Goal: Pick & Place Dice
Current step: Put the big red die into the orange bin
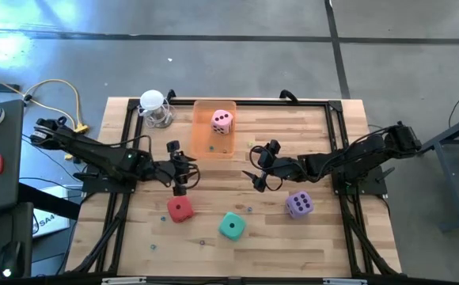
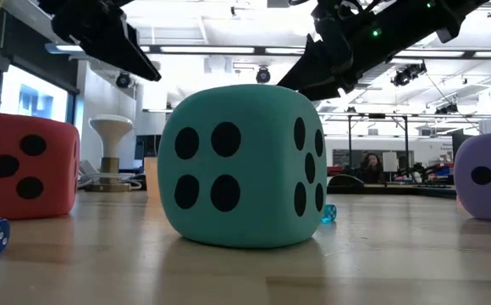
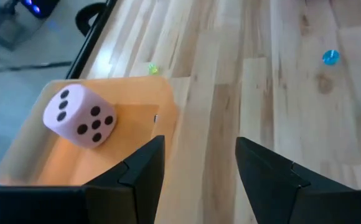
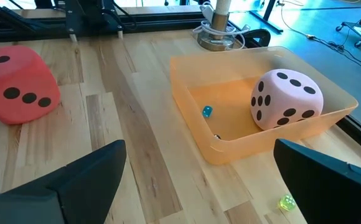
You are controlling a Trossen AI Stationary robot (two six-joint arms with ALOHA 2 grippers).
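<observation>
Here the pink die [image 1: 222, 120] sits inside the orange tray [image 1: 204, 142] at twelve o'clock on the table [image 1: 324, 237]. The red die [image 1: 180, 209], teal die [image 1: 231, 226] and purple die [image 1: 298, 204] lie on the bare wood toward six o'clock. The left gripper [image 1: 183, 176] hovers near the tray, fingers parted (nothing between them). The right gripper [image 1: 259, 168], at about three o'clock from it, is spread wide and empty too.
</observation>
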